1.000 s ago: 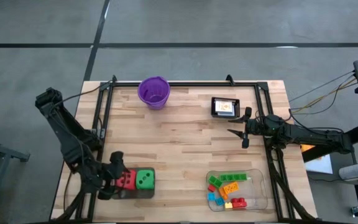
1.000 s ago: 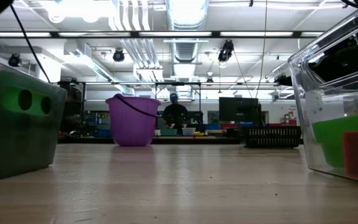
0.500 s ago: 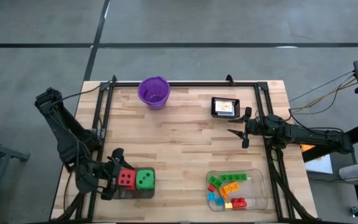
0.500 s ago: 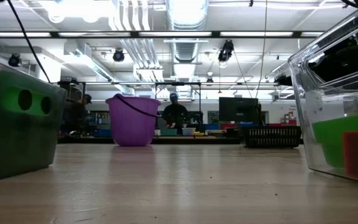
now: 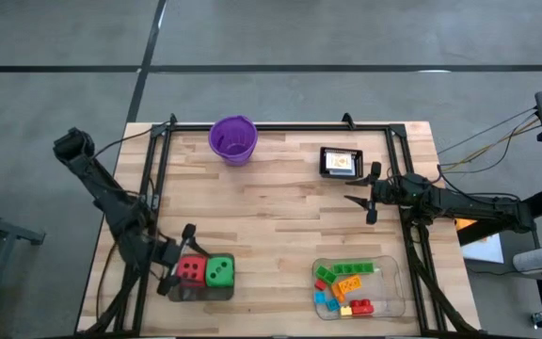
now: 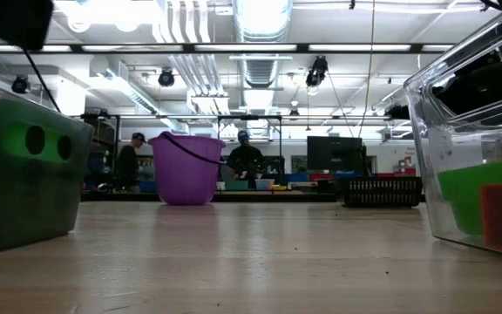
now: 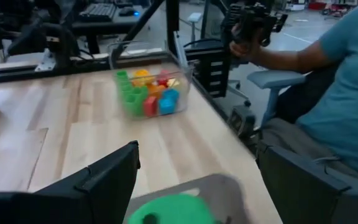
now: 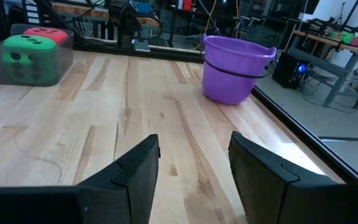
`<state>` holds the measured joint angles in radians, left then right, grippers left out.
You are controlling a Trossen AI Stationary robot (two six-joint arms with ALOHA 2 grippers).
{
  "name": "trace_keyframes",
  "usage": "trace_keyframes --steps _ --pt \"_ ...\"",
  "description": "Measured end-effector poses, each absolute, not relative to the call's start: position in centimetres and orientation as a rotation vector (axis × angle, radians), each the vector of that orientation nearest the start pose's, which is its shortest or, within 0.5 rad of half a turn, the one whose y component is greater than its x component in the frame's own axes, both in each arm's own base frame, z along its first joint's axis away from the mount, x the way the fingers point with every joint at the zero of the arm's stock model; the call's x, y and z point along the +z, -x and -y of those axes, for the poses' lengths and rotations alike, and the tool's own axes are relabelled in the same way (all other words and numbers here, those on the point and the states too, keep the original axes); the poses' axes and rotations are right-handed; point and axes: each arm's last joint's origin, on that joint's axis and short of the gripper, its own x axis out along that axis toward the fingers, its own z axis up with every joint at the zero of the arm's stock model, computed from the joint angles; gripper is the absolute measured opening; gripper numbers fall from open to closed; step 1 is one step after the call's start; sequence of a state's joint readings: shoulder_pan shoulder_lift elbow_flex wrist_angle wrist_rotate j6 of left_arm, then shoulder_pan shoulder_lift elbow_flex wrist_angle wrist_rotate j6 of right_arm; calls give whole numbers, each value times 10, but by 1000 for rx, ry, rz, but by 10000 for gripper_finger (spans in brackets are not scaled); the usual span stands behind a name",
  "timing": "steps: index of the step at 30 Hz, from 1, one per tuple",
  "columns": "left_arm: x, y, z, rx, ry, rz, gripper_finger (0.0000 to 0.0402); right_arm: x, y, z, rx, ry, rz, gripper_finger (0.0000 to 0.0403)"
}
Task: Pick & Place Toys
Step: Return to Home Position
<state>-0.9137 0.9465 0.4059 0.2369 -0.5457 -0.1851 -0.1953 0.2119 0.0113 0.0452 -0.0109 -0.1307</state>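
High view: left gripper [image 5: 178, 261] gapes empty beside dotted, cubic red dice [image 5: 193, 271]

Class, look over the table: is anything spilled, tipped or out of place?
Nothing stands out. The red die and green die sit in the grey bin, the bricks lie inside the clear tray, and the purple cup stands upright.

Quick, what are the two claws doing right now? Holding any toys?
Left claw: open, holding nothing.
Right claw: open, holding nothing.
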Motion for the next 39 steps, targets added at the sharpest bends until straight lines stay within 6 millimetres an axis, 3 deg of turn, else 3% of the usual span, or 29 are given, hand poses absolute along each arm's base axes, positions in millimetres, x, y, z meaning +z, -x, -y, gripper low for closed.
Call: trace_keyframes --steps 8,13,28,39 --pt "170 -118 109 -336 11 -210 326 154 -107 21 -173 118 -166 191" --pt "162 -113 88 -362 20 -123 326 154 -108 21 -174 118 -164 191" --pt "167 -98 41 -269 28 -32 326 157 -107 21 -168 111 -139 191" --pt "172 -88 34 -244 -2 -19 326 195 -93 17 -144 101 -88 191"
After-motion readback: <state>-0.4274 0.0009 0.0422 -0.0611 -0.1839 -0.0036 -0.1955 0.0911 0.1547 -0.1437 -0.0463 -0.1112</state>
